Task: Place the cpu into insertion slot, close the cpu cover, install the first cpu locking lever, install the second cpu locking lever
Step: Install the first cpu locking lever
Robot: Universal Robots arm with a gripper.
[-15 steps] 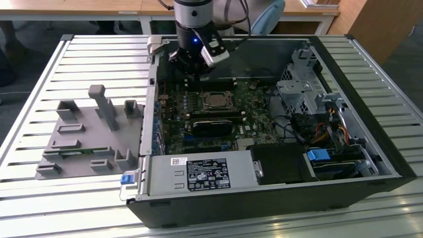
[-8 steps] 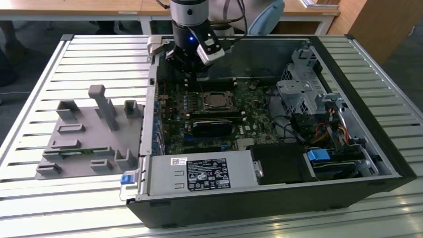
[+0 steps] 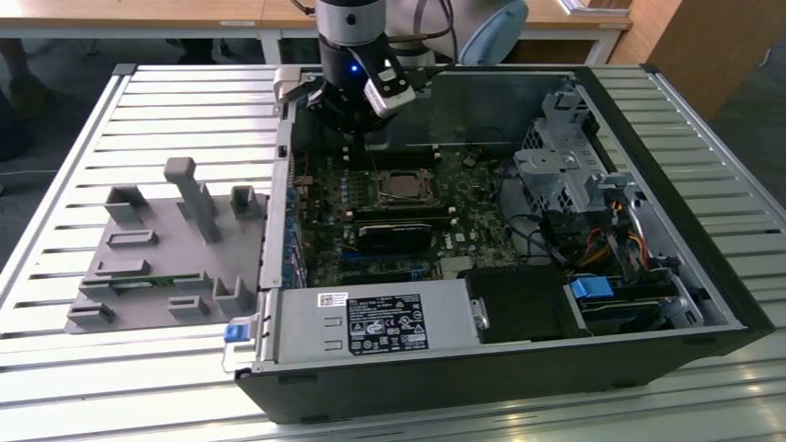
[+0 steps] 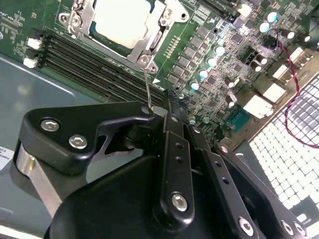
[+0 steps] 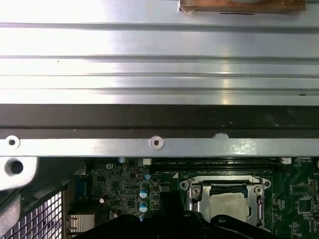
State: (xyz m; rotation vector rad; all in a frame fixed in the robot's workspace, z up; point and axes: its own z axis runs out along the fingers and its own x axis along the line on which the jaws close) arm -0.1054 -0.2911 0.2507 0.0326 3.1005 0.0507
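Open computer case [image 3: 491, 391] sits on the slatted table [image 3: 74, 382] and I'm over its far wall, above the green motherboard [image 3: 473, 230]. The insertion slot [image 3: 381, 189] is already loaded: in both wrist views the cpu [image 4: 122, 20] [image 5: 229, 206] lies flat in the socket, with the cpu cover [image 4: 155, 35] [image 5: 197, 195] folded down over it and the pale lid showing through the window. So I read the step in hand as a locking lever. The thin wire locking lever [image 4: 147, 84] rises from the socket corner straight to my gripper [image 4: 160, 113] [image 3: 355, 127]. The fingers look pinched together on its free end, with no gap that I can make out; the contact itself is partly hidden by my own linkage. To do this well, my take:

- Follow the lever's arc around its pivot and don't push straight down, since a wire this thin will bend or spring out of a tip pinch.
- Keep the hold at the very end for leverage.
- Keep the path off the memory slots [image 4: 99, 59] and the capacitors [image 4: 212, 62] just beside the socket.
- Finish with the sideways tuck under its catch.
- Watch that the cover stays flat. If it lifts, the cpu isn't clamped.
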